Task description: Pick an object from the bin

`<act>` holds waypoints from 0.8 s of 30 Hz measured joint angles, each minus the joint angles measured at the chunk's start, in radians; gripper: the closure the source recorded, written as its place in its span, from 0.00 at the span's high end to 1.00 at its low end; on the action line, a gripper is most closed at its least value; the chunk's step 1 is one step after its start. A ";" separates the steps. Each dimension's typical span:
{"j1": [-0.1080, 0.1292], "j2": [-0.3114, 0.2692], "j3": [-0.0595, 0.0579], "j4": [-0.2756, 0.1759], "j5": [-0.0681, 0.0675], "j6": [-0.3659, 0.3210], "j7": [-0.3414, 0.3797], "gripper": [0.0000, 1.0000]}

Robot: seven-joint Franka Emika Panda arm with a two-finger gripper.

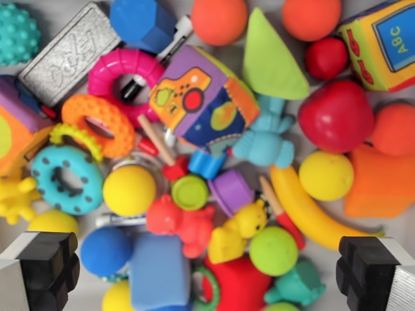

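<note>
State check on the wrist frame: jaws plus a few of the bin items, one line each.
gripper: jaws open, wide apart, holding nothing
yellow ball: loose in the pile, ungrasped
banana: lying flat, tip under the right finger's edge
pink ring: lying flat, partly under the fabric cube
fabric cube: tilted, resting on other toys
red apple: resting among the toys, ungrasped
silver block: lying flat, at an angle

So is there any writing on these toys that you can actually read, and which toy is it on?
"ABC": on the blue panel of the soft cube at the wrist view's top right.
Raised lettering on the silver block at top left: too blurred to read.
The purple soft cube in the middle carries pictures only, no words that can be made out.
Nothing else shows readable text.
</note>
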 joint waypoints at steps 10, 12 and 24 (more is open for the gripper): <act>0.003 0.016 0.000 -0.011 0.000 0.022 0.044 1.00; 0.004 0.022 0.000 -0.014 0.000 0.031 0.060 1.00; 0.015 0.072 0.000 -0.040 0.000 0.102 0.188 1.00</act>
